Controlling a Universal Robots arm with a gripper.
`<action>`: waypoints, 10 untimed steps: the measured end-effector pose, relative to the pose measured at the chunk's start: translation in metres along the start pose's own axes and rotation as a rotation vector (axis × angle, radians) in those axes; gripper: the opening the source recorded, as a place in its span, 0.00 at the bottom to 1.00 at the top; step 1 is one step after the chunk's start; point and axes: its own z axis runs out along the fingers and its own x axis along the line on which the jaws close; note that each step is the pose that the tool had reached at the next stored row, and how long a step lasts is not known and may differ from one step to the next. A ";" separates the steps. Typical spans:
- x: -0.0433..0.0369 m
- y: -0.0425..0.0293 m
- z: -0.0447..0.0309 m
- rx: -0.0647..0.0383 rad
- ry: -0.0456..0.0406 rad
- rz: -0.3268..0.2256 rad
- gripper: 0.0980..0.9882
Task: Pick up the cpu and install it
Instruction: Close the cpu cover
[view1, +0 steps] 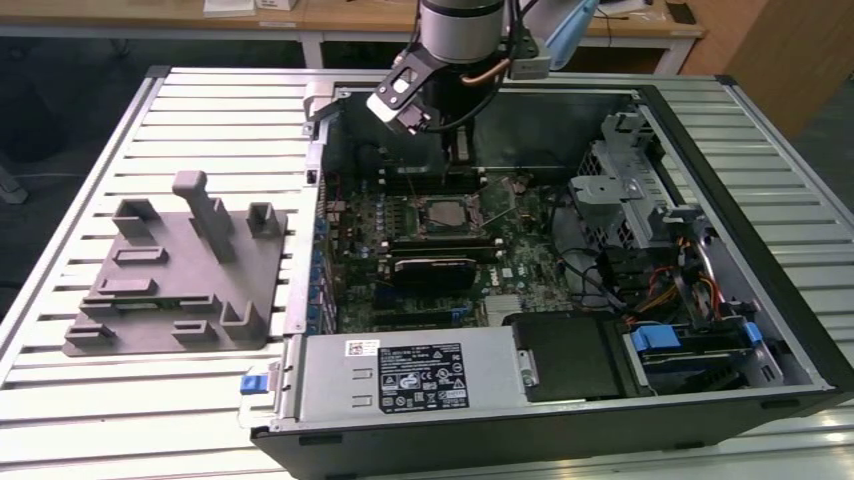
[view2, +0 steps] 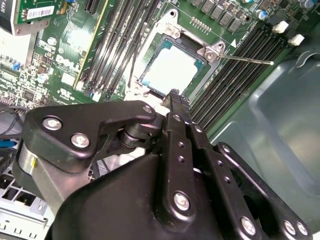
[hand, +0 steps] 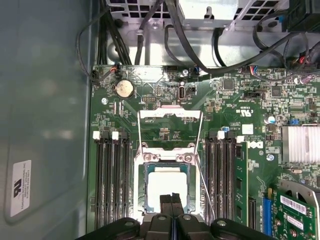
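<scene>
The cpu (hand: 167, 186), a pale silver square, lies flat inside the black-framed socket (hand: 141, 172) on the motherboard, and it also shows in the second wrist view (view2: 172, 70) and the exterior view (view1: 439, 211). The socket's load plate (hand: 170, 116) stands flipped open and its thin lever (view2: 245, 59) is swung out. My gripper (hand: 171, 199) hovers just over the cpu's edge, shut, its two black fingers pressed together with nothing between them. In the exterior view the gripper (view1: 458, 157) hangs inside the open computer case, above the board.
Memory slots (hand: 112, 185) flank the socket on both sides. A grey holder (view1: 174, 270) sits on the slatted table at the exterior view's left. The white-labelled power supply (view1: 400, 375) and drive bays (view1: 694, 340) fill the case's near side. Cables (hand: 210, 55) run past the board.
</scene>
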 end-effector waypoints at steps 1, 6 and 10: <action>0.0000 0.0001 -0.0011 0.000 0.0001 0.000 0.01; 0.0000 0.0002 -0.0023 0.000 0.0002 0.000 0.01; 0.0000 0.0006 -0.0024 0.000 0.0000 0.000 0.01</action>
